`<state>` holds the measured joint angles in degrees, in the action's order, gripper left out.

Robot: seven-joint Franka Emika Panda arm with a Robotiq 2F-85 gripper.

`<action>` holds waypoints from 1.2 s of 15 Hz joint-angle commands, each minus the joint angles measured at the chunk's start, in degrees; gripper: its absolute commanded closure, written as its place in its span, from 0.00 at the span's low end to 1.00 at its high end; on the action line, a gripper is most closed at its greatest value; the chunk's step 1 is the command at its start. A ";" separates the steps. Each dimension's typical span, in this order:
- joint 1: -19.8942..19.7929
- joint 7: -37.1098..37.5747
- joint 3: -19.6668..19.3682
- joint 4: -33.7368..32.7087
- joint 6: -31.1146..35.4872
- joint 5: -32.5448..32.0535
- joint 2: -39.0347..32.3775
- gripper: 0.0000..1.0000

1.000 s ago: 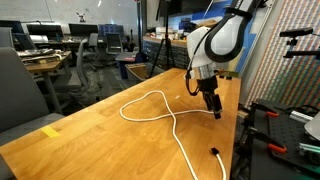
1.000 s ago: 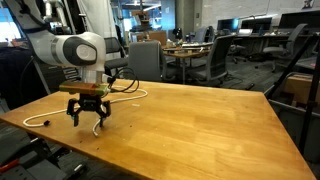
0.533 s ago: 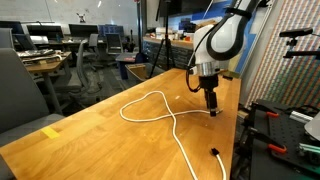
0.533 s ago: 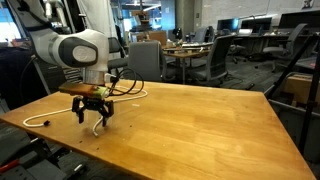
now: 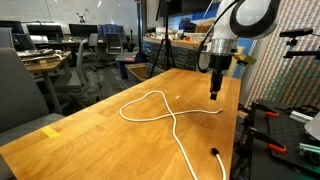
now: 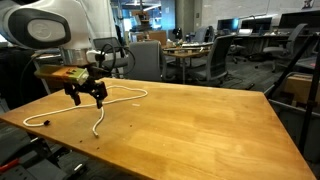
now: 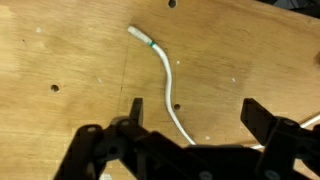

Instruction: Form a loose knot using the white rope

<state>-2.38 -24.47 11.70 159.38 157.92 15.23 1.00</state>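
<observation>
Quick count first: one long thin white rope (image 5: 172,115) (image 6: 97,124), one white robot arm (image 5: 250,15), one black gripper (image 5: 214,93) (image 6: 88,98) with two fingers (image 7: 133,112).

Found the rope lying flat on the light wooden bench (image 5: 90,140) (image 6: 210,120), curled into one open loop that crosses itself once. No knot tightened there yet. In both exterior views, can follow it from the loop out toward the bench edges, with one tail reaching almost to an edge in an exterior view (image 6: 27,122).

Spotted the gripper hanging above the bench close to one side edge, lifted clear of the wood and just beside the loop. Fingers spread wide apart, gripping nothing.

From the wrist view, can see one rope end (image 7: 165,75) resting on the bench (image 7: 60,60) below and between the two fingers, not touching either. Looks whitish at the very tip with a small green band just behind it. Also a few small dark holes in the wood near that end.

Plenty of bare wood across the rest of the bench, from the loop out to the opposite edge. Much tighter on the gripper's side, right near the bench rim. One small yellow tape piece (image 5: 50,130) stuck near a bench corner, well apart from the rope.
</observation>
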 commanded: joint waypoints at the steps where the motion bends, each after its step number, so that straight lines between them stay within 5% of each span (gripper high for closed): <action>1: -2.74 13.86 2.08 -0.04 0.12 -14.65 -4.17 0.00; 2: 2.31 18.72 -3.06 -0.13 -2.95 -20.02 -3.29 0.00; 6: 6.46 35.15 -5.87 -7.24 -11.19 -38.30 -12.52 0.00; 12: 10.20 35.12 -9.11 -14.79 -11.22 -38.28 -24.32 0.00; 14: 10.14 33.68 -9.47 -16.61 -11.13 -36.60 -26.85 0.26; 18: 9.34 32.13 -10.00 -17.54 -12.35 -34.63 -26.13 0.57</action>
<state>6.74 10.23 2.23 144.35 145.35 -21.90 -23.19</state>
